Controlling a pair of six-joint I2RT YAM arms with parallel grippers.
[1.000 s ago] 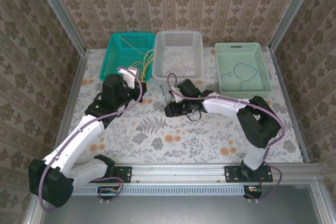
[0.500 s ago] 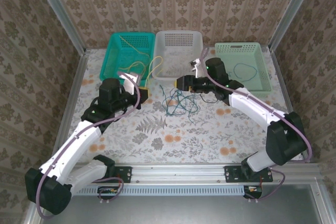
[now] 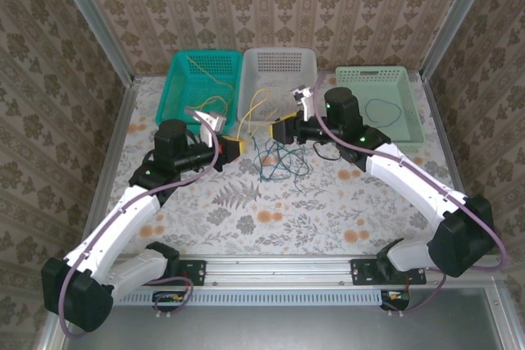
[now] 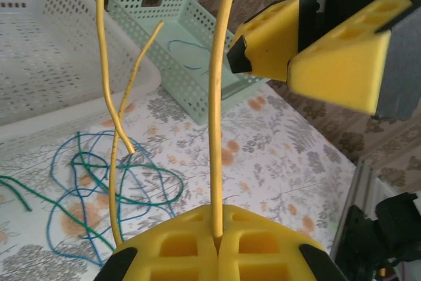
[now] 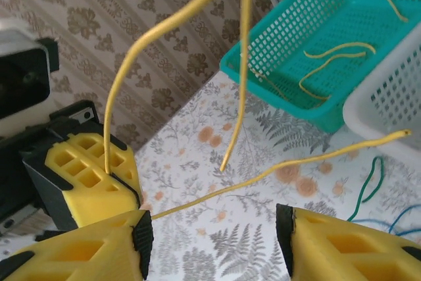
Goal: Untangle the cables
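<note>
Looks like freeing the yellow cable point(image 4: 216, 97). At left, pinches it in the tight-closed left gripper point(image 4: 217, 238); mid-table, leaves green and blue cables point(image 3: 275, 165) tangled; at right, holds the right gripper point(image 5: 214, 241) agape, empty, beside it. Next probably needs a second grip, then pulling apart. Shows the clamp from the left wrist; from above, another blue cable point(image 3: 369, 109) in the pale green basket point(image 3: 381, 71).

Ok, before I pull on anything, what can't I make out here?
- Left wrist view: the yellow cable pinched in the left gripper runs off the top edge.
- Top external view: the green and blue cables are too thin to tell which crosses over which.
- Right wrist view: a finger of the open right gripper hides where the yellow cable's lower run leads.
</note>
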